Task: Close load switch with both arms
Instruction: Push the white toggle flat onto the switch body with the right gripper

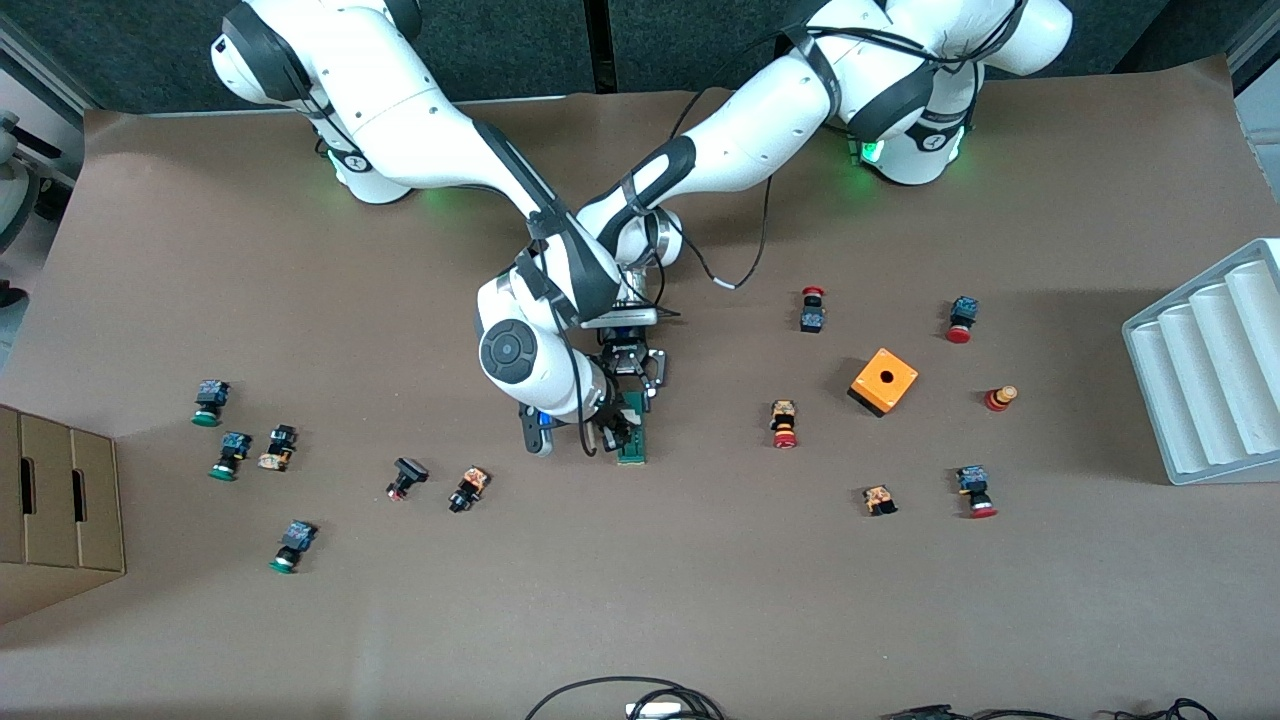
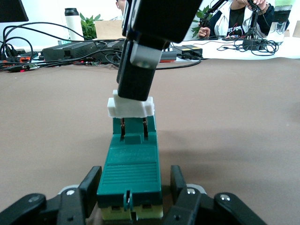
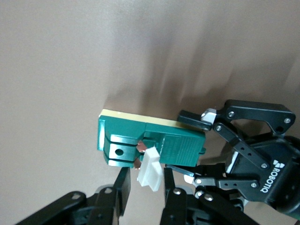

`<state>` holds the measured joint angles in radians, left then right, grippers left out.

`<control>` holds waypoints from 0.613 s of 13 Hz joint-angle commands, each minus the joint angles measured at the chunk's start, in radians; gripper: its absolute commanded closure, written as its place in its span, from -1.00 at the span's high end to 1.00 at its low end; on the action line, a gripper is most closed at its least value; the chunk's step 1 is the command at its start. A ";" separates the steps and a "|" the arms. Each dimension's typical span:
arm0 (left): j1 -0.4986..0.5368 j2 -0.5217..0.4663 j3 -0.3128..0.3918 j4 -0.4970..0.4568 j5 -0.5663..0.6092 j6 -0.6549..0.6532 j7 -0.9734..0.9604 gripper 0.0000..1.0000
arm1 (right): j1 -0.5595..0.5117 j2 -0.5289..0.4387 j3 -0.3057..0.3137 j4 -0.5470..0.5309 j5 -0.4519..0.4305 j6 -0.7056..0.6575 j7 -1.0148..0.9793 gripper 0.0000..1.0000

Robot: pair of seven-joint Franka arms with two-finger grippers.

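Observation:
The load switch, a narrow green block on a cream base, lies flat at the table's middle. My left gripper is part open around one end of the block, a finger at each side. Its white sliding tab sticks up at the other end. From above, my right gripper straddles that tab; it is open, with one finger against the tab and a gap at the other finger. In the front view the right gripper and the left gripper meet over the switch.
An orange cube and several red-capped buttons lie toward the left arm's end. Green-capped buttons and a cardboard box are toward the right arm's end. A white ribbed tray sits at the table edge.

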<state>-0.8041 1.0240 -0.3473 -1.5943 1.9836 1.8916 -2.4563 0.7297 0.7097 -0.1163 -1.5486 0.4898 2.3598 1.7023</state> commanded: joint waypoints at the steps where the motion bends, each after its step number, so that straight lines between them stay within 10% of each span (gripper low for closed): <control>1: -0.020 0.031 0.002 0.016 0.009 0.015 -0.020 0.34 | -0.021 0.020 0.001 0.045 0.032 -0.019 -0.003 -0.30; 8: -0.020 0.031 0.002 0.016 0.009 0.015 -0.020 0.34 | -0.021 0.022 0.003 0.047 0.036 -0.022 -0.003 -0.47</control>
<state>-0.8041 1.0240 -0.3473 -1.5943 1.9836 1.8916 -2.4563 0.7174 0.7104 -0.1161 -1.5392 0.4919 2.3559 1.7030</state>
